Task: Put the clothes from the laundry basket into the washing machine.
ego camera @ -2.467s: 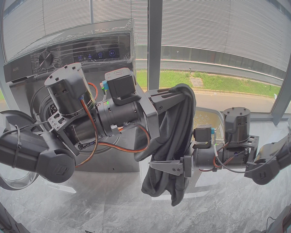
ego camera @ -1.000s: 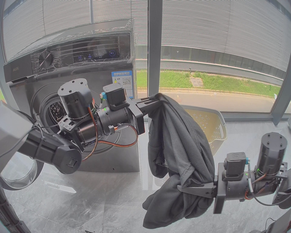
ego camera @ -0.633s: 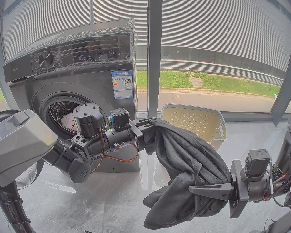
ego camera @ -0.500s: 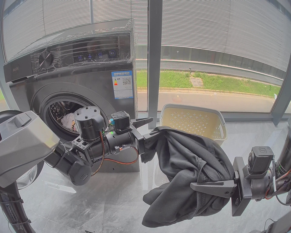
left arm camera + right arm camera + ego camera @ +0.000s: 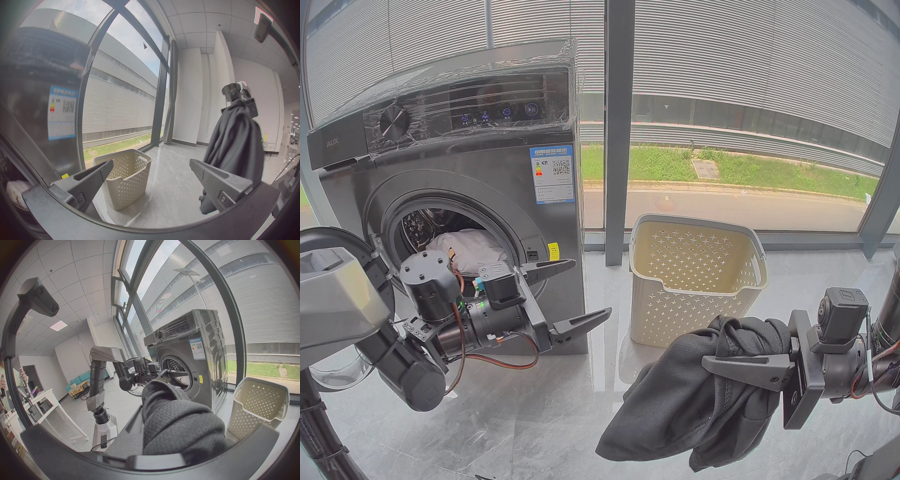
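Presently right end effector (image 5: 720, 378) clamps the garment (image 5: 669, 412); left end effector (image 5: 592, 286) hangs released, empty. Recommend: lift trailing hem, feed deep into drum (image 5: 422, 226) before letting go.

One washing machine (image 5: 487, 169), one basket (image 5: 675, 312), one dark garment (image 5: 687, 406), one white garment (image 5: 465, 247).

The washing machine (image 5: 487, 169) is clad in brushed metal, the laundry basket (image 5: 675, 312) moulded in matt plastic. The garment (image 5: 687, 400) is made of mesh cloth.

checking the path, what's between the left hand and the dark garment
Only bare floor, in the head view, between the left hand and dark garment; the basket stands farther back.
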